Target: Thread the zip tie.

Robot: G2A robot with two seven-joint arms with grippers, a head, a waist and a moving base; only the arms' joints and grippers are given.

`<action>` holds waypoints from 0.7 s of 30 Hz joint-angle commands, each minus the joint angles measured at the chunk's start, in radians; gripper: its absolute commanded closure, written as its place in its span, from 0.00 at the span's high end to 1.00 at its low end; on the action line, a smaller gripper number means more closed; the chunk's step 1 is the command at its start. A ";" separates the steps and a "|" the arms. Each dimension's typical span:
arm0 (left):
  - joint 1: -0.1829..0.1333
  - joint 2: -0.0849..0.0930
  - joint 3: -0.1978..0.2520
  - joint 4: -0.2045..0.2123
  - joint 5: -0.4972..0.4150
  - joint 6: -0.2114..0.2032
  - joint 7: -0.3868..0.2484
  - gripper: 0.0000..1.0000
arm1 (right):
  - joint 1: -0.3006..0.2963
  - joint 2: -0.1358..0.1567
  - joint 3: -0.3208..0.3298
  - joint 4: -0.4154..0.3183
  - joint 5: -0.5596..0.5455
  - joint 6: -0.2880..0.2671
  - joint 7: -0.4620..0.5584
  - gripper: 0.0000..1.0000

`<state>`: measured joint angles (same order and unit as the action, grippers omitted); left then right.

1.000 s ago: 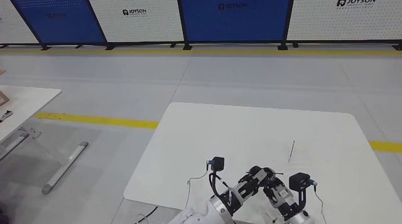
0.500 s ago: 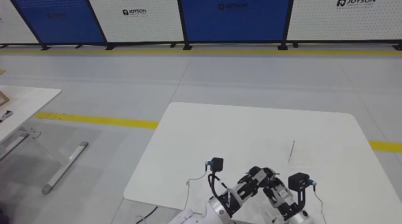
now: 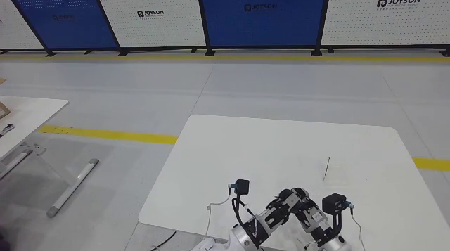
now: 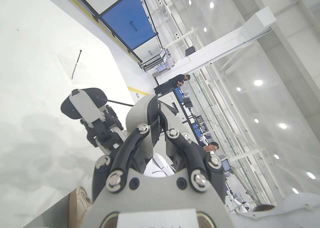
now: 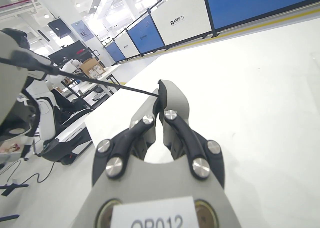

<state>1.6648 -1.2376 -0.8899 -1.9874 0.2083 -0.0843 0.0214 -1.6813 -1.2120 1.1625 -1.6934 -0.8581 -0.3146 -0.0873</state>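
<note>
The right hand (image 5: 160,95) is pinched tight on one end of the held zip tie (image 5: 100,80), a thin black strip; the strip runs straight through the air to the left hand (image 4: 157,107), which is squeezed together on the other end; so both hands grip the same strip, and it stretches between them, up off the bench (image 3: 232,159); in the left wrist view the right hand sits just beside the left hand, with a short bit of the strip showing between them; in the top view both arms are at the near edge of the bench, close to each other.

A second black strip, the loose zip tie (image 3: 327,169), lies flat on the bench by itself; it is nearly straight; it is farther out on the bench than the hands and well apart from them, over toward the right side.

The bench is white with round corners; past it the grey floor has a yellow line (image 3: 105,135) painted across it; another white table (image 3: 28,110) stands off to the left; a row of blue and white wall panels (image 3: 260,5), full of small holes, stands at the back.
</note>
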 commanded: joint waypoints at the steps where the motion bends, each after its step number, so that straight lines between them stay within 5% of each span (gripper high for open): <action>1: 0.004 0.001 0.001 -0.004 0.005 -0.002 0.000 0.00 | 0.000 0.000 0.000 -0.001 -0.001 0.000 0.000 0.00; 16: 0.017 0.007 0.003 -0.018 0.028 -0.011 0.002 0.00 | 0.001 -0.001 0.001 -0.003 0.000 0.000 0.002 0.00; 18: 0.014 0.006 0.003 -0.015 0.027 -0.004 0.011 0.00 | 0.002 -0.002 0.001 -0.001 0.006 -0.006 0.002 1.00; 21: 0.009 0.005 0.001 -0.008 0.027 0.005 0.033 0.00 | -0.002 -0.002 0.004 -0.004 0.016 -0.017 -0.008 1.00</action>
<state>1.6752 -1.2322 -0.8881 -1.9978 0.2347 -0.0823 0.0446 -1.6814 -1.2137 1.1650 -1.6961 -0.8456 -0.3281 -0.0918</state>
